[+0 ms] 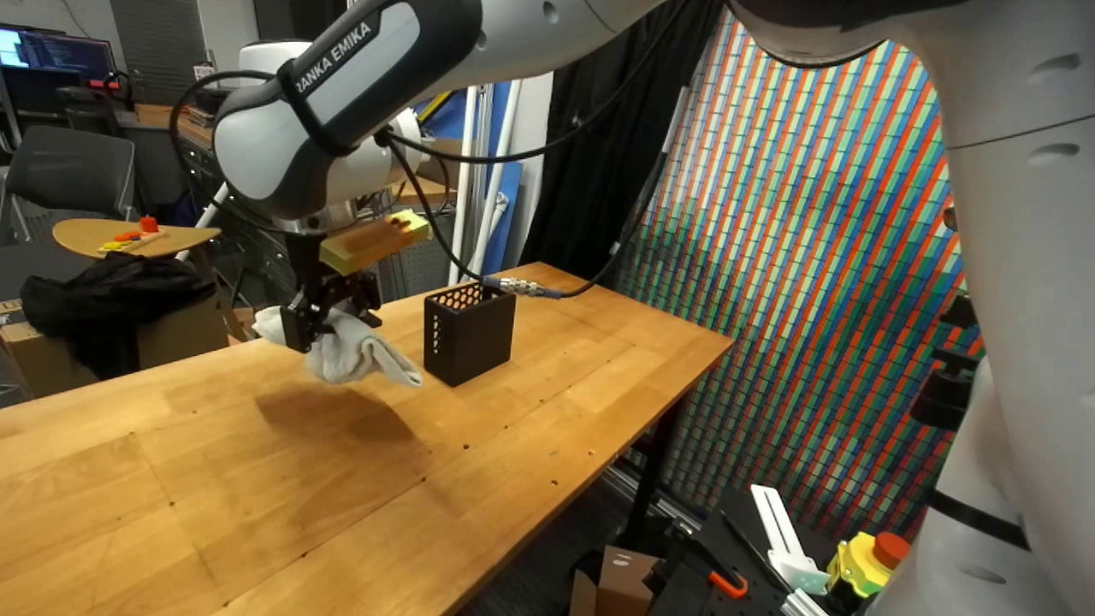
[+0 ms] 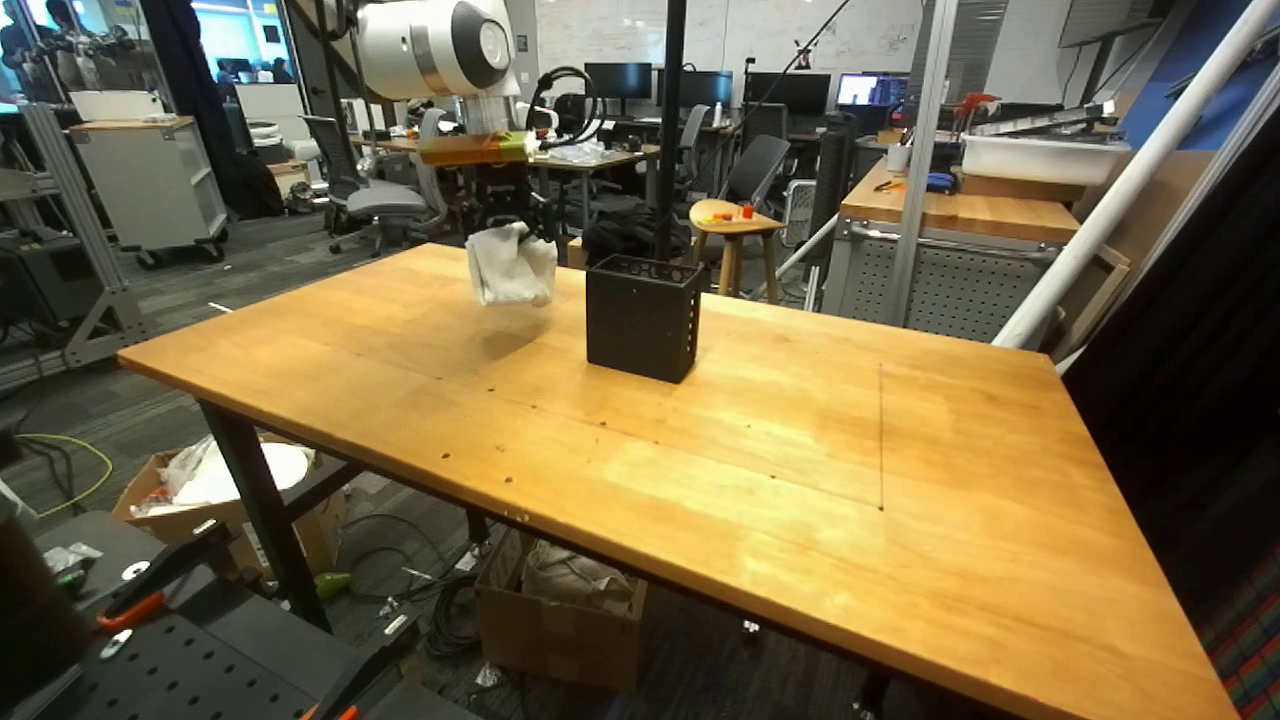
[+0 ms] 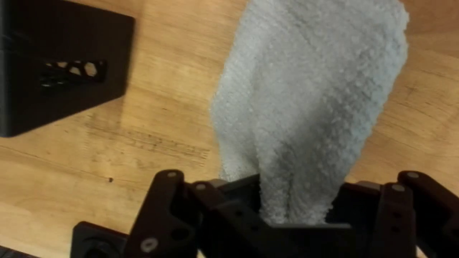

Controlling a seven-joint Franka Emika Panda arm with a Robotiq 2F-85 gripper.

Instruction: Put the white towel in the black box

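Towel (image 3: 304,89) hangs pinched in the gripper (image 3: 294,195) above the wooden table (image 1: 513,445), near the upright black box (image 1: 469,338), whose top corner a cable connector (image 1: 520,287) overlaps in an exterior view. A stool (image 1: 81,231) stands beyond. Lettering (image 1: 334,58) on the arm (image 1: 530,38) reads "RANKA EMIKA".

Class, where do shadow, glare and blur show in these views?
In both exterior views, a soft shadow on the table below the white towel; in an exterior view, pale glare patches on the table; in the wrist view, the gripper dark and slightly blurred, the black box showing little detail.
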